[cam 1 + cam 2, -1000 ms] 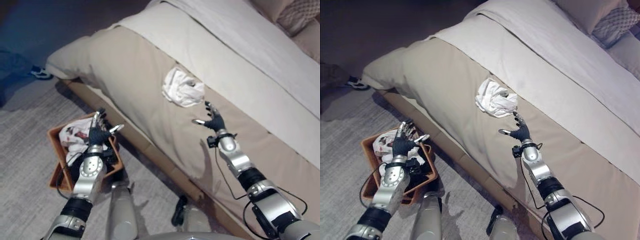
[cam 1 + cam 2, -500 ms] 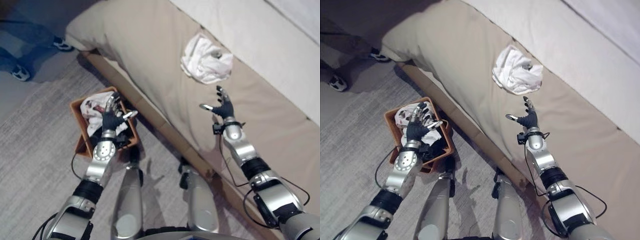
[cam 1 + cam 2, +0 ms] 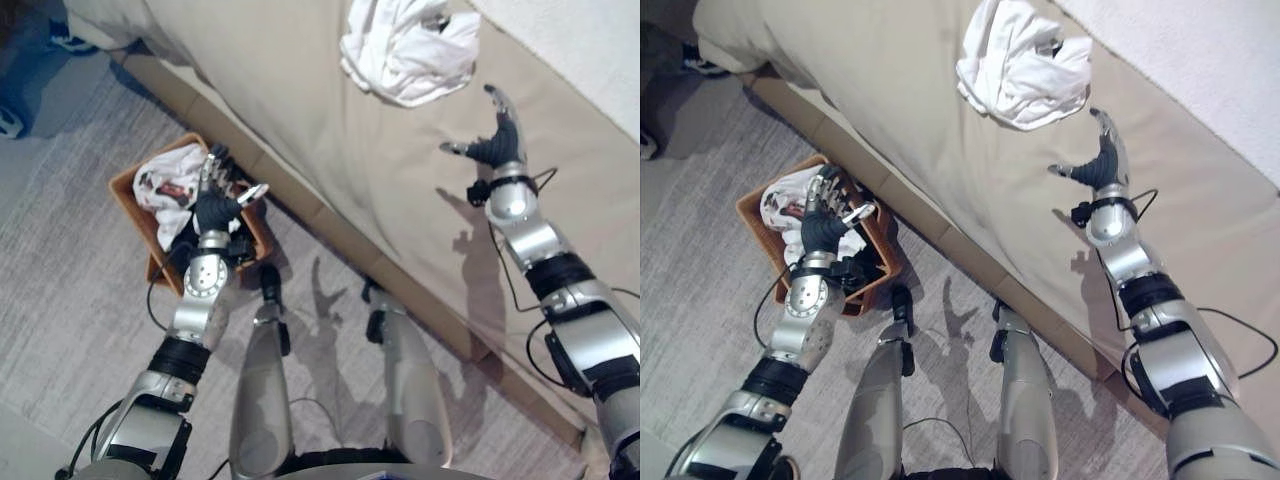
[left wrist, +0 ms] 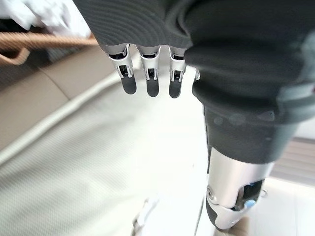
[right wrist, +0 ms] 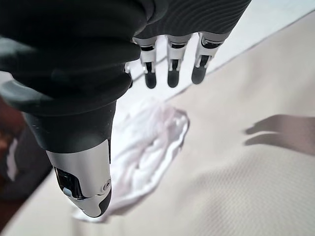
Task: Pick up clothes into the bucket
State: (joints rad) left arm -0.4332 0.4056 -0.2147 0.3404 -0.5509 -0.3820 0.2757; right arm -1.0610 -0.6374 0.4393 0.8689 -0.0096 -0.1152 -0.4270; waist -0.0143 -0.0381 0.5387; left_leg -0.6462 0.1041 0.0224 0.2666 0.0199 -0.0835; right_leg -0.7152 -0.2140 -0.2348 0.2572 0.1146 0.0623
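My left hand (image 3: 213,205) hovered spread over the orange bucket (image 3: 128,188) mid-left, clothes (image 3: 163,186) inside; right hand (image 3: 493,140) spread near white garment (image 3: 410,50).

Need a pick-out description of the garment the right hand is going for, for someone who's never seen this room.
Start at the bed with the beige cover. On its top, near the edge, lies a crumpled white garment, just beyond the open right hand. It is the only loose cloth on the bed; the other white clothes are down in the orange basket on the floor.
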